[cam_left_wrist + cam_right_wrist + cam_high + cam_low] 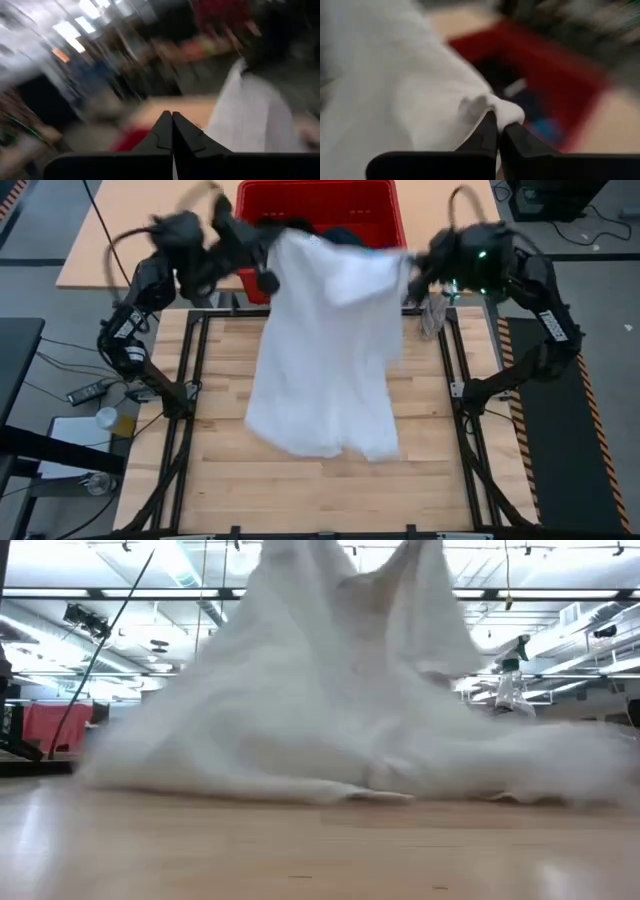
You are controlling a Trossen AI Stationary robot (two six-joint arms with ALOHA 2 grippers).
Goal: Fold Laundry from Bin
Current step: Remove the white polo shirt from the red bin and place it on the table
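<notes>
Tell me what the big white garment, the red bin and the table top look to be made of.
White garment: soft, thin woven or knit cloth, matte; it drapes and folds where it hangs from the right pincer.
Red bin: probably moulded plastic, with a smooth, stiff rim.
Table top: light wood, apparently butcher-block strips with visible grain.

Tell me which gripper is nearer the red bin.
Left. The left gripper holds the white garment at the bin's front rim; the right gripper grips it just off the bin's corner.
</notes>
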